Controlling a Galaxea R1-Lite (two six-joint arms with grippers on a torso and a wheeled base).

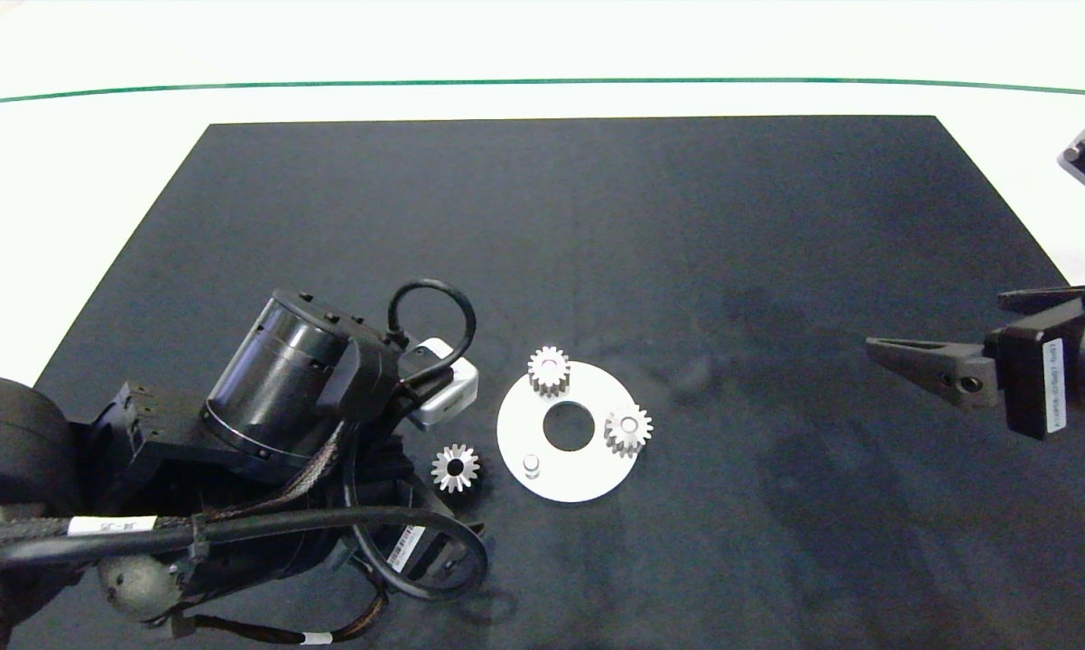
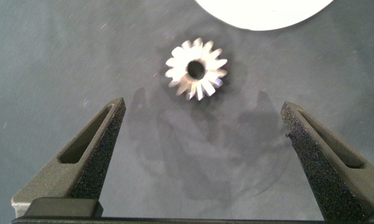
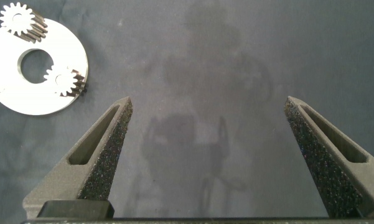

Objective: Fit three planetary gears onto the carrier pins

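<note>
Two gears (image 1: 549, 370) seated on disc (image 1: 568, 477) pins, third gear (image 1: 456, 468) loose beside disc, left tool (image 2: 202, 124) spread above it, right tool (image 3: 208, 130) spread, idle at worktop's right edge

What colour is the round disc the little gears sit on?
White, with a large centre hole; the disc shows best in the head view.

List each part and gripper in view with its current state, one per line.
Top gear: seated on its pin.
Right-hand gear: seated on its pin.
Third gear: loose on the mat, left of the white disc, ungripped.
Remaining pin: bare, upright.
Left gripper: open, hovering by the loose gear.
Right gripper: open, empty, off to the disc's right.
</note>
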